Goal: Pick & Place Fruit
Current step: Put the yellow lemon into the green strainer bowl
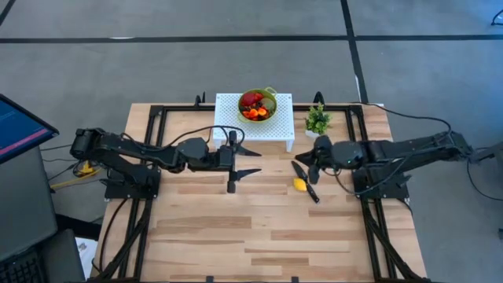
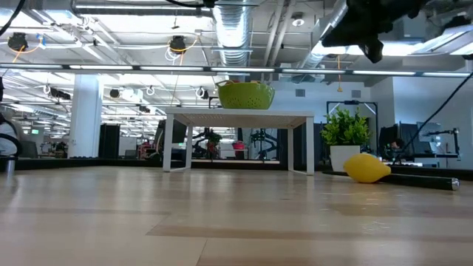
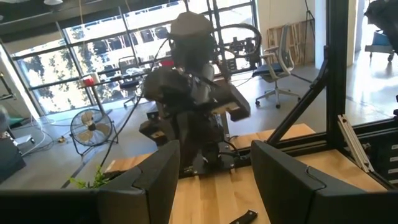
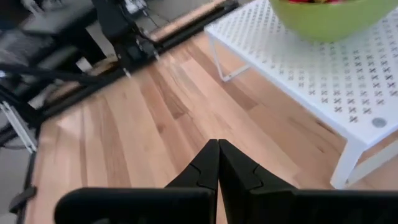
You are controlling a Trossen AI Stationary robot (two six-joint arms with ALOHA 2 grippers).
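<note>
Both arms were matte black, built of chunky jointed segments with black cables looped along them. Each ended in a gripper, the left gripper (image 1: 245,160) and the right gripper (image 4: 218,163), with two flat, angular, tapering black fingers (image 3: 281,176).

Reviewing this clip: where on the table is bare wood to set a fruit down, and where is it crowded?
Free: the wide front half of the table, and the wood between the left tool and the yellow lemon. Crowded: the back edge, with the white stand carrying the green bowl and the potted plant, and the spot by the lemon, with the black knife and the shut right tool.
</note>
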